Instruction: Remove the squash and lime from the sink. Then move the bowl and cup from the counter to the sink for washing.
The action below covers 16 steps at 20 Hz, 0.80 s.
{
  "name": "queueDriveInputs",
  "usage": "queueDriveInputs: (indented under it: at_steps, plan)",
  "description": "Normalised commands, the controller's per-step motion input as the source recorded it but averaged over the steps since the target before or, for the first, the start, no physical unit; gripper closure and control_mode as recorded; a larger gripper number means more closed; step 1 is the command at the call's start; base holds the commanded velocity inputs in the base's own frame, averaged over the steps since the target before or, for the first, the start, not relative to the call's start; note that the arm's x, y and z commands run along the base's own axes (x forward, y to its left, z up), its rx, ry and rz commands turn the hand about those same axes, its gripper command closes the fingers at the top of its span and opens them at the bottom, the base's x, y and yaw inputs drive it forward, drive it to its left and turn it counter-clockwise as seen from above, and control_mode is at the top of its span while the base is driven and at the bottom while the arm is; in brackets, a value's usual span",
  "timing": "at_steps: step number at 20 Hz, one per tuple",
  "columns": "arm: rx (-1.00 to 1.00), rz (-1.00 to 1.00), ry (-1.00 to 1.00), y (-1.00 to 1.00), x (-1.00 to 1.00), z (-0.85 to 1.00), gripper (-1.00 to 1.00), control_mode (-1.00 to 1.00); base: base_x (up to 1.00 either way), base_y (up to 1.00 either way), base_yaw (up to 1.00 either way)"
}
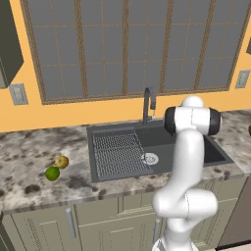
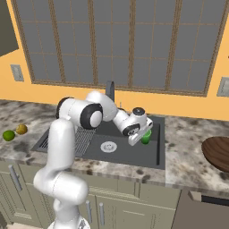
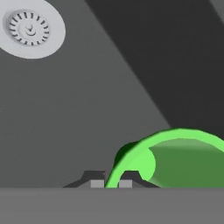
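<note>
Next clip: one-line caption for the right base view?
Gripper holds the cup over the sink; lime and squash on the counter, bowl at right.

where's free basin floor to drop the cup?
Gripper holds the cup over the sink, right of the drain. Bare floor between drain and right wall. Squash and lime sit on the left counter; bowl right.

Setting: a home kitchen, rendered. Evidence: a speckled stone tabletop [image 1: 29,162] over pale cabinet doors with bar handles [image 1: 71,223]; a dark grey sink [image 1: 162,139] with ribbed drainboard [image 1: 117,154], round silver drain [image 1: 150,158] and arched faucet [image 1: 148,103]; a wide gridded window [image 1: 132,46] in an orange wall; fruit lying on the tabletop.
</note>
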Motion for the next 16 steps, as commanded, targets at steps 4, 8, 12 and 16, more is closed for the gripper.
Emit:
queueDriveInputs:
  at_steps: [4, 8, 12, 16]
  plan:
    - [0.0, 0.0, 0.0, -0.13, 0.33, -0.26, 1.0, -1.0, 0.0, 0.0, 0.0]
    - [0.0, 0.0, 0.0, -0.14, 0.32, -0.25, 1.0, -1.0, 0.0, 0.0, 0.0]
    - [0.0, 0.0, 0.01, -0.14, 0.32, -0.27, 1.0, -1.0, 0.0, 0.0, 0.0]
    - [-0.01, 0.0, 0.0, -0.12, 0.3, -0.26, 1.0, -1.0, 0.0, 0.0, 0.0]
